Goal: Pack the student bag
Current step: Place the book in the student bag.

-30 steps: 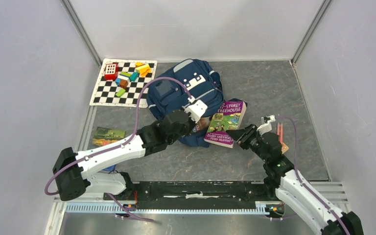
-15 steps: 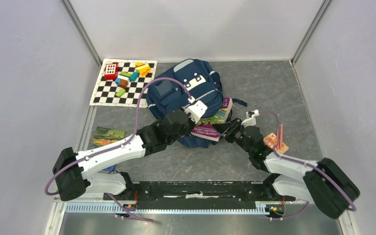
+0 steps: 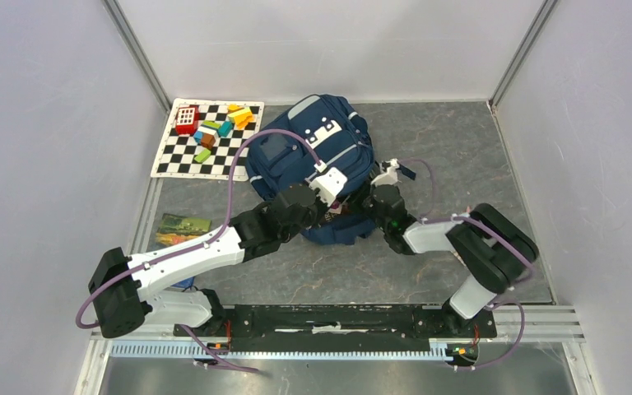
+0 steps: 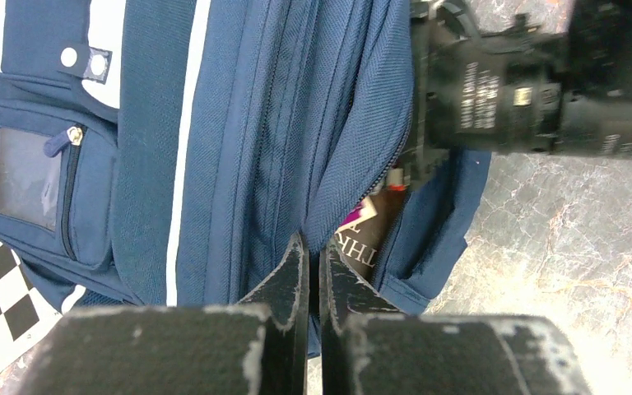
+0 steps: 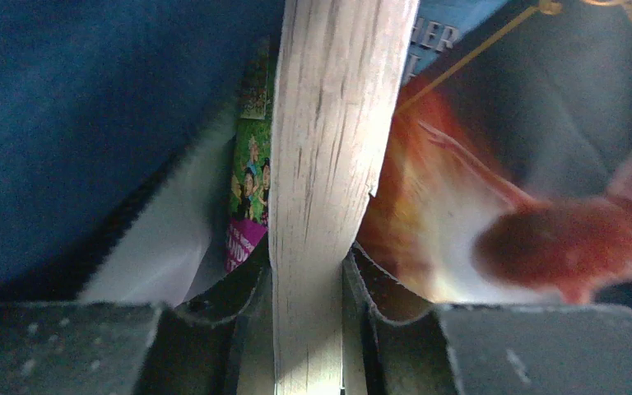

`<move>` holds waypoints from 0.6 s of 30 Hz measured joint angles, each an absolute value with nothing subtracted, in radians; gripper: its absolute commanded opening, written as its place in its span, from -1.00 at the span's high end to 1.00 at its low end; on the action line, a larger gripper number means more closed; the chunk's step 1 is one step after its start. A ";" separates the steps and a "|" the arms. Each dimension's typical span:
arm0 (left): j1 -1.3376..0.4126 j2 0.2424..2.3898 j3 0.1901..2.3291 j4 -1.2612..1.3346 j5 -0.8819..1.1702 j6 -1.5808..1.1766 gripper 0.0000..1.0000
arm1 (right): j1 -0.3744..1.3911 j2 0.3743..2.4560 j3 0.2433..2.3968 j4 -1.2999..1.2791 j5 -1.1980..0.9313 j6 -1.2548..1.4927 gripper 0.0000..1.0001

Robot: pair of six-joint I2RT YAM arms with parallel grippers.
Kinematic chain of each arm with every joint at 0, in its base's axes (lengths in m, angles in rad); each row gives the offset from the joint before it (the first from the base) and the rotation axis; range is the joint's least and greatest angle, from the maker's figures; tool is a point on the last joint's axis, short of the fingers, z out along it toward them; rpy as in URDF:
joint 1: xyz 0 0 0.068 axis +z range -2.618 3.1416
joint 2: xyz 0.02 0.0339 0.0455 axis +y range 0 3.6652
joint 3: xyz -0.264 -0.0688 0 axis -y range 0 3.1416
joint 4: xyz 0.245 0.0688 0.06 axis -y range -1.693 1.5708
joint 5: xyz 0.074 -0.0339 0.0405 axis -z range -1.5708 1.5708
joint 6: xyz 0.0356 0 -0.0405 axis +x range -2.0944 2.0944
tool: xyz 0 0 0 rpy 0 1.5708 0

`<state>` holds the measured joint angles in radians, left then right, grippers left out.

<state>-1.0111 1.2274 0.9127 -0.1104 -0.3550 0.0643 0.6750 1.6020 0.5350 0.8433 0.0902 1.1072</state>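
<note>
The student bag, navy with grey stripes, lies in the middle of the table. My left gripper is shut on the fabric edge of the bag's opening and holds it up. My right gripper is shut on a book, its pale page edge standing between the jaws. That book is inside the bag's opening, with blue fabric to its left and an orange-red cover to its right. In the left wrist view a purple corner of the book shows in the opening. From above, both grippers meet at the bag's near side.
A checkered mat with several coloured blocks lies at the back left. A small picture card sits by the left arm. The right arm's elbow is folded over the right part of the table. Walls close in the back, left and right sides.
The right arm has swung left and carried the purple book from the table into the bag's opening. The bag has shifted slightly away. The left gripper has stayed put.
</note>
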 measured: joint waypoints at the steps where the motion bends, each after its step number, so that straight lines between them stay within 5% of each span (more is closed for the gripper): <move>1: -1.011 1.228 0.912 -0.110 -0.355 0.064 0.96 | 0.681 1.633 0.556 0.855 0.090 1.099 1.00; 5: -1.011 1.228 0.911 -0.111 -0.355 0.064 0.96 | 0.700 1.733 0.638 0.894 0.083 1.071 0.83; 18: -1.013 1.235 0.911 -0.100 -0.353 0.063 0.96 | 0.705 1.634 0.505 0.910 0.104 0.944 -0.48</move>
<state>-1.0130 1.2354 0.9112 -0.1001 -0.3527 0.0631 0.7052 1.6337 0.5045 0.9100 0.1043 0.9440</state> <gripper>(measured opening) 0.045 0.650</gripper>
